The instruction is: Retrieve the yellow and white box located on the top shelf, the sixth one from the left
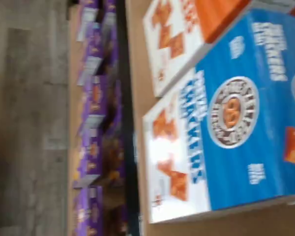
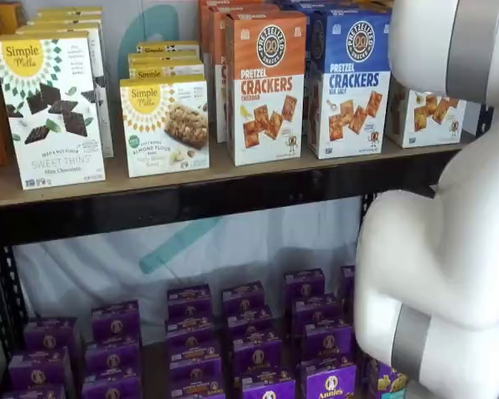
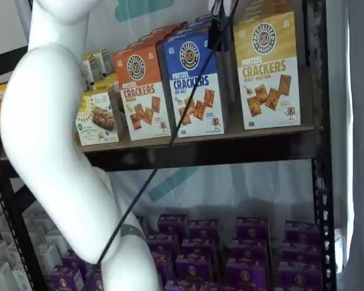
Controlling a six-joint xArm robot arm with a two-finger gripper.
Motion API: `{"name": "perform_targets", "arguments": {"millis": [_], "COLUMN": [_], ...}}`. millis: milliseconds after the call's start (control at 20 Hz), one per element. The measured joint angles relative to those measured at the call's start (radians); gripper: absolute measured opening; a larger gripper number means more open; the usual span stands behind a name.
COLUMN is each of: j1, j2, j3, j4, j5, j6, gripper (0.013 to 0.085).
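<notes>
The yellow and white box [image 3: 267, 70] stands at the right end of the top shelf [image 3: 230, 151]. In a shelf view only its white lower part [image 2: 428, 116] shows beside the white arm. My gripper [image 3: 221, 27] shows only as dark fingers hanging from the view's upper edge with a cable. It is in front of the gap between the blue-topped carton [image 3: 193, 82] and the yellow and white box. No gap between the fingers can be made out and nothing is held. The wrist view shows the blue-topped carton [image 1: 236, 128] and the orange-topped carton [image 1: 187, 34], not the yellow and white box.
The orange-topped carton [image 2: 264, 83] and Simple Mills boxes [image 2: 162, 125] stand further left on the shelf. Several purple boxes [image 2: 249, 341] fill the lower level. The white arm [image 3: 54, 151] covers much of both shelf views. A black upright [image 3: 321, 182] stands right of the yellow and white box.
</notes>
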Motion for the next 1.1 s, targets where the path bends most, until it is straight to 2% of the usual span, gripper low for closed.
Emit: {"name": "perform_targets", "arguments": {"millis": [250,500,650,950,1100], "j1": [0.013,0.058,0.086,0.132,0.160], "j2": [-0.005,0.005,0.036,0.118,0.159], "j3": [0.036,0.065,0.040,-0.055,-0.112], "j4": [0.051,0.040,-0.003,-0.099,-0.173], "j5": [-0.136,-0.285,-0.315,-0.314,-0.286], "j6": [-0.006,-0.032,-0.038,-0.030,-0.021], "gripper": [0.0850,0.0850,0.0850,0.0850,0.0850]}}
